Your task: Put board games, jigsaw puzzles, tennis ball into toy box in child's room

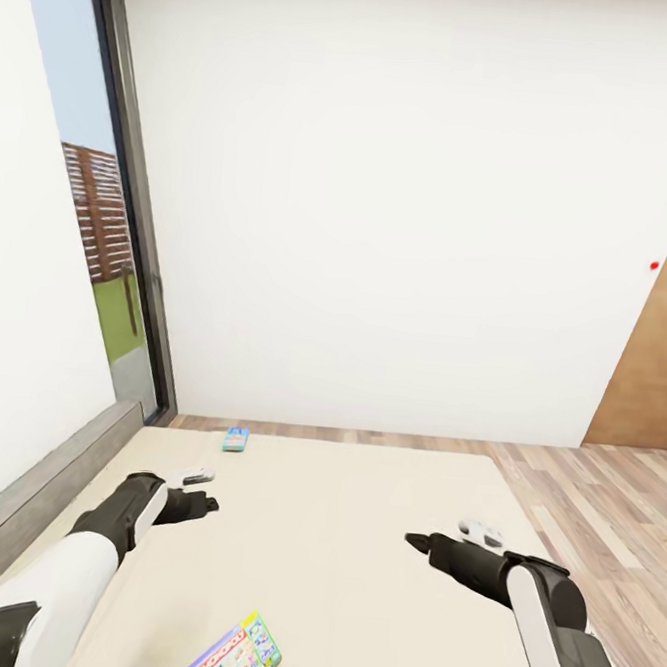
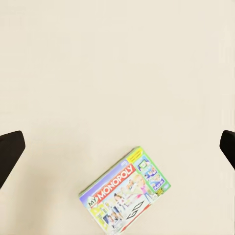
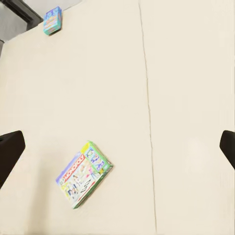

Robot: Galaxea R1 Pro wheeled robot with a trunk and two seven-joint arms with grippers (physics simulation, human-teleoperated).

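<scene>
Nearby, Monopoly box [image 1: 235,655] at bed [image 1: 361,496] edge

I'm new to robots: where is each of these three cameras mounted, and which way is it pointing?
Head view: on the robot's head, looking forward and down over the bed; both arms show, left gripper and right gripper.
Left wrist view: near the left gripper, looking down at the Monopoly box; dark fingertips at the edges.
Right wrist view: near the right gripper, looking over the bed at the Monopoly box and blue box.
All three views share the Monopoly box.
</scene>
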